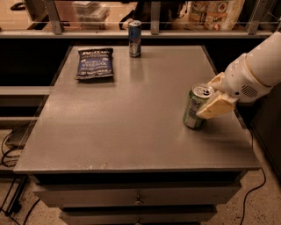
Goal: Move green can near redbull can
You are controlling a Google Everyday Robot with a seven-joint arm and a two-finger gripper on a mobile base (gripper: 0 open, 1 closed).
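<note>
**Camera view: items recorded**

1. Table (123,136): grey, flat-topped, rectangular. It stood on a cabinet with a pale drawer front (136,196) that bore a small central knob.

2. Green can (192,113): green aluminium drink can with a silver top, a pull tab and a pale label panel. It stood upright on the table near the right edge, in the front half of the top. It was well apart from item 3.

3. Redbull can (135,38): slim, tall blue-and-silver drink can. It stood upright at the far edge of the table, about midway across.

4. Chip bag (95,63): flat dark-blue foil bag with white lettering. It lay on the far left part of the table, left of item 3 and not touching it.

5. Gripper (207,99): two-finger unit with cream-coloured fingers (216,107) on a white rounded arm (259,70) that reached in from the right edge. It stood at the right side of the green can, level with the can's upper half. The jaws were partly open and closing, one finger before the can's right flank and the other behind its top. The near finger overlapped the can, though actual contact could not be confirmed from this angle.

6. Black cables (8,149): loose on the speckled floor left of the cabinet. Another cable (259,176) ran down at the right.

7. Packaged goods (215,13): on a shelf behind the table, with labels too blurred to read.
</note>
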